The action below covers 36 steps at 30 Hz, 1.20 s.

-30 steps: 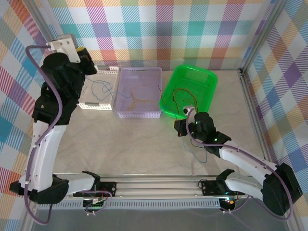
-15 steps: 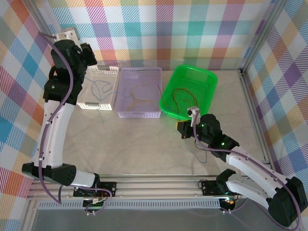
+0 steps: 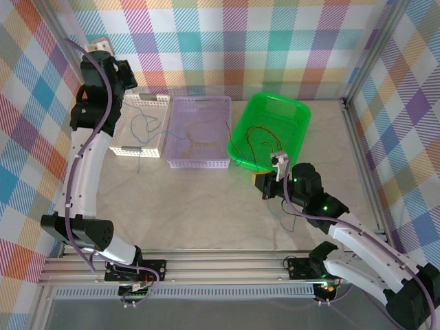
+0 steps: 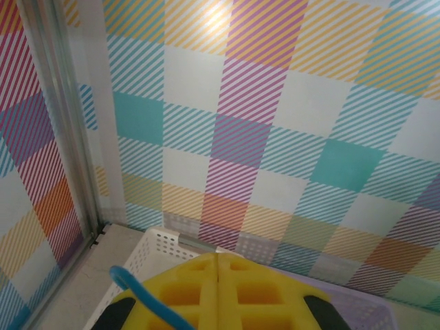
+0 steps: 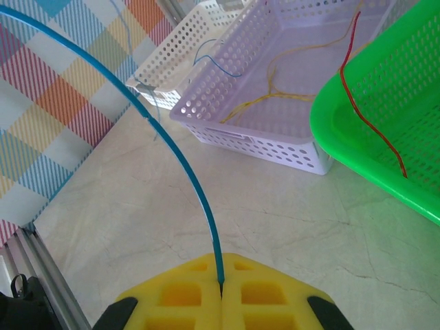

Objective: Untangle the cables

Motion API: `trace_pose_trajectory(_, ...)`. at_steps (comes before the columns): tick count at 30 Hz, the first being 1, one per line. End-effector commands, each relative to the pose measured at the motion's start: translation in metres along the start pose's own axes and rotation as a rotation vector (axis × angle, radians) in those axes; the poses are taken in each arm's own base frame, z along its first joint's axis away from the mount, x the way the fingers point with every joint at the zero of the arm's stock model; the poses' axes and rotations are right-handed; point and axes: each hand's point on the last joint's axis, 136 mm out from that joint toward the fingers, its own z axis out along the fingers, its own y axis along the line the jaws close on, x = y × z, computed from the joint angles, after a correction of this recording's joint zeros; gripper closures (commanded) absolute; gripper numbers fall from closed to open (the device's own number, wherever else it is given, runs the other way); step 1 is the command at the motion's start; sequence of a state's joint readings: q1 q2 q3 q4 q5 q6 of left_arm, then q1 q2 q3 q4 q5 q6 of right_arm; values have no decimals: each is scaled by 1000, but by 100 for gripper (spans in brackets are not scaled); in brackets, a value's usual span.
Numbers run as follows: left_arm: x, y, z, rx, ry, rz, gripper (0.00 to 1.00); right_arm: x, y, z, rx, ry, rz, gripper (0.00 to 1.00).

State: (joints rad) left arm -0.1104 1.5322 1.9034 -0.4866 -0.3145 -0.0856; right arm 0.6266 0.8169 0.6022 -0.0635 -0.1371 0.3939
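- Since a second ago the left arm (image 3: 86, 172) has shifted and come down a bit in the far-left corner, and the right arm (image 3: 357, 234) has backed off a bit from the green basket (image 3: 303, 113).
- The right gripper (image 5: 221, 268) is clamped on a blue cable (image 5: 185, 165) that arcs up and to the left over the table (image 3: 192, 206).
- The left gripper (image 4: 217, 260) has its pads pressed together above the white basket (image 4: 155, 247). A blue strand (image 4: 141, 295) crosses one pad, and I can't tell if it's pinched.
- The red cable (image 5: 368, 130) lies in the green basket, the yellow cable (image 5: 275, 96) in the lilac basket (image 3: 199, 163), and a blue wire (image 3: 141, 124) in the white one.
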Motion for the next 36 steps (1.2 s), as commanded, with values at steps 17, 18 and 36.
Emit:
trace_pose_trajectory(17,-94,2,-16,41,-209,-129,100,-17,18,-9,-67,-32,-22,100)
trace_pose_trajectory(18,-104,1,-24,55,-232,-142,100,-18,19,-7,-72,-30,-21,100)
trace_pose_trajectory(36,-148,-16,-4,107,-378,-173,100,-26,28,11,-117,-3,-18,100)
